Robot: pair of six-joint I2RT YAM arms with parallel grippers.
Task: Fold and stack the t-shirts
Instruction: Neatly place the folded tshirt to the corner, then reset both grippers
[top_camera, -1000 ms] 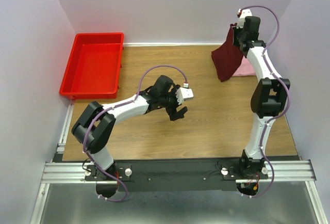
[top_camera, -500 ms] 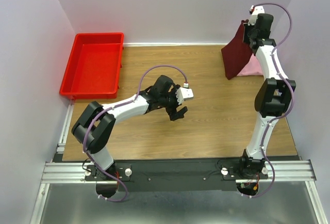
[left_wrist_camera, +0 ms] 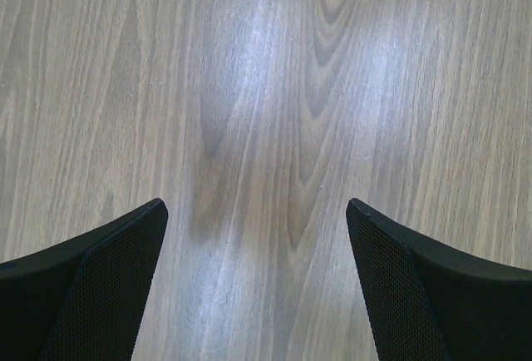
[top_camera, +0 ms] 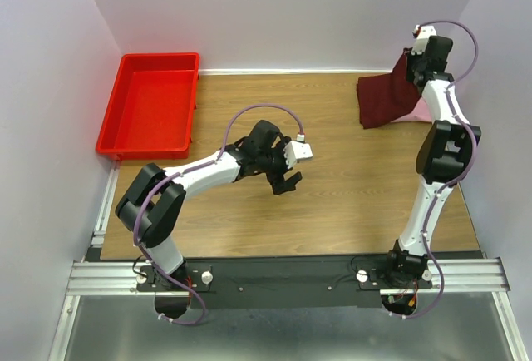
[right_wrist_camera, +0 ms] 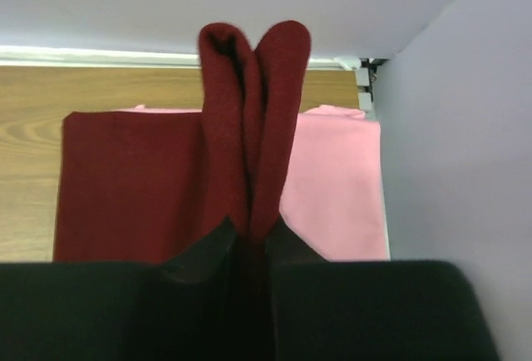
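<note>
**Count:** two t-shirts, one maroon and one pink; one red bin (top_camera: 150, 107); two tools.

**Location:** both shirts lie along the back edge of the tabletop (top_camera: 332, 203), at the far end from the red bin and well apart from it. The maroon t-shirt (right_wrist_camera: 141, 186) lies folded over the bin-side part of the pink t-shirt (right_wrist_camera: 332, 178).

**Right tool** (right_wrist_camera: 249, 232): closed, pinching a raised fold of the maroon t-shirt.

**Left tool** (left_wrist_camera: 256, 207): spread wide and empty, above bare tabletop, between bin and shirts.

**Handling, as judged:** light, limp cloth, not fragile. It will likely sag and unfold if lifted at one point, so take hold at a folded edge through all layers.
</note>
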